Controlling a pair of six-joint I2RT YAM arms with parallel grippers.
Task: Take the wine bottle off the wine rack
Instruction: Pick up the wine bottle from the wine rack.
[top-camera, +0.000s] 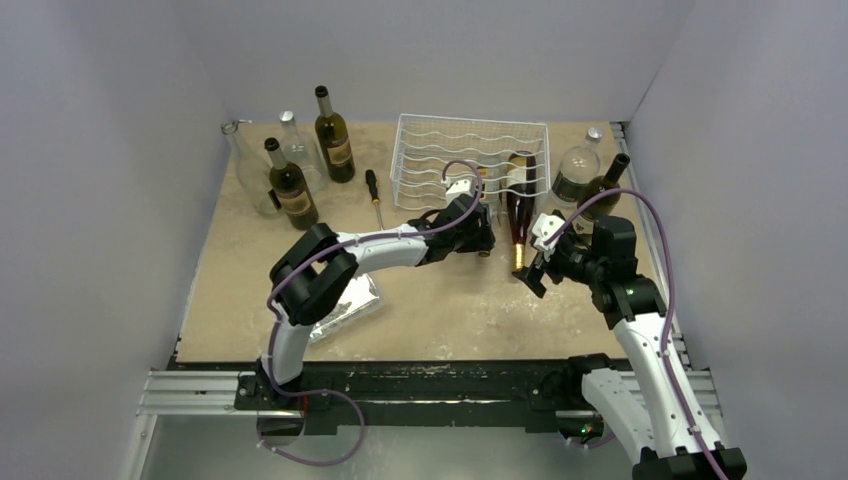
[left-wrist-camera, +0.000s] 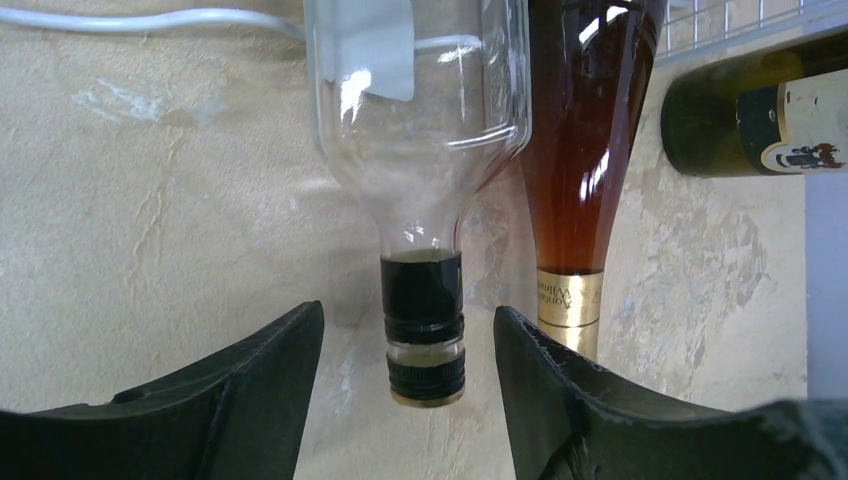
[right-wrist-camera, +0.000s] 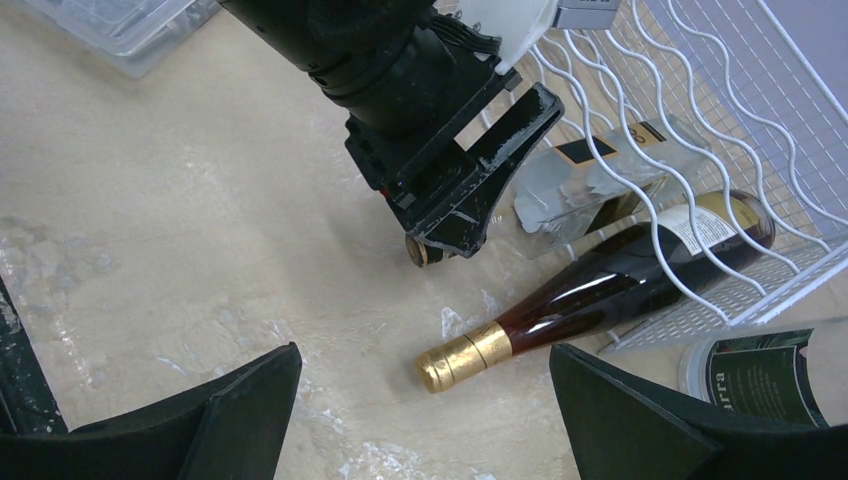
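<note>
left gripper (left-wrist-camera: 408, 325) straddles neck of clear bottle (left-wrist-camera: 420, 130), gaps both sides.

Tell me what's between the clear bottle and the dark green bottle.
An amber gold-foiled bottle lies between the clear bottle and dark green bottle, in the left wrist view.

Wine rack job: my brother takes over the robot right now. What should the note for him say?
Left gripper: open, fingers either side of the black-capped neck of the clear bottle, not touching.
Right gripper: open, empty, above the gold neck of the amber bottle.
Both bottles lie in the wine rack, necks sticking out.
Done: neither is out.
Left: grip a neck, pull that bottle out.
</note>
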